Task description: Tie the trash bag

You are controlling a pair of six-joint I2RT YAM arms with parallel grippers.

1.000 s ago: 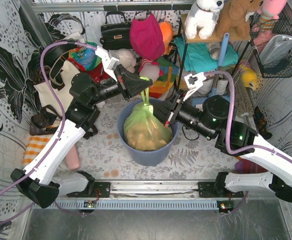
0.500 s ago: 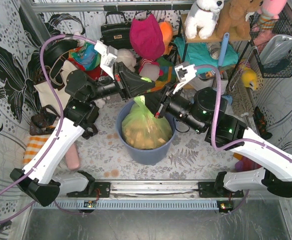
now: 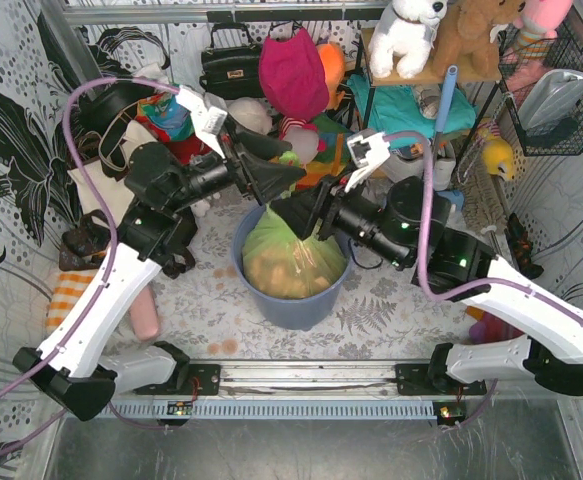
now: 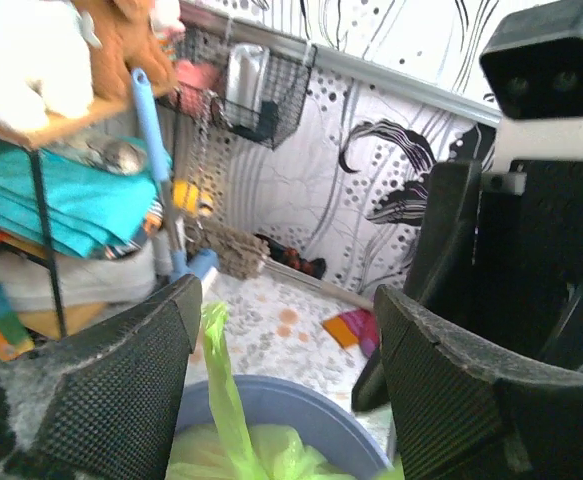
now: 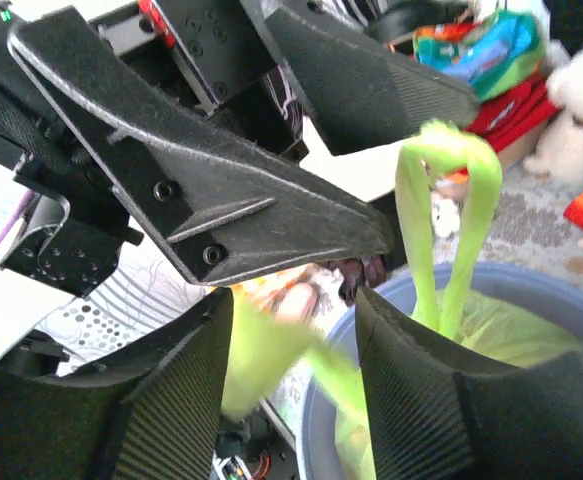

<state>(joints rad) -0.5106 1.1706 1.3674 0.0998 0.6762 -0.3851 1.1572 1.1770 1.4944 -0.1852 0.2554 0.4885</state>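
The trash bag point(image 3: 293, 262), thin light-green plastic with brown paper showing through, sits in the round blue bin point(image 3: 296, 310). My left gripper point(image 3: 293, 178) hovers just above the bag's top, jaws wide apart. In the left wrist view a loose green tail point(image 4: 221, 385) stands beside the left finger point(image 4: 121, 390), not pinched, with the left gripper point(image 4: 286, 335) open around it. My right gripper point(image 3: 293, 215) is level with the bag's neck. In the right wrist view a blurred green strip point(image 5: 271, 360) hangs free between the fingers of the right gripper point(image 5: 291, 350). A green loop point(image 5: 451, 200) stands over the bin.
A cream tote bag point(image 3: 101, 175) and a black handbag point(image 3: 231, 65) stand at the back left. A shelf with teal towels point(image 3: 401, 110) and plush toys point(image 3: 406, 35) is at the back right. A wire basket point(image 3: 561, 100) hangs on the right wall. A pink object point(image 3: 146, 318) lies left of the bin.
Both grippers were shut on the bag's green tails and have opened. The tails hang loose and the bag sits about as deep in the bin as before. The right arm moved up and left.
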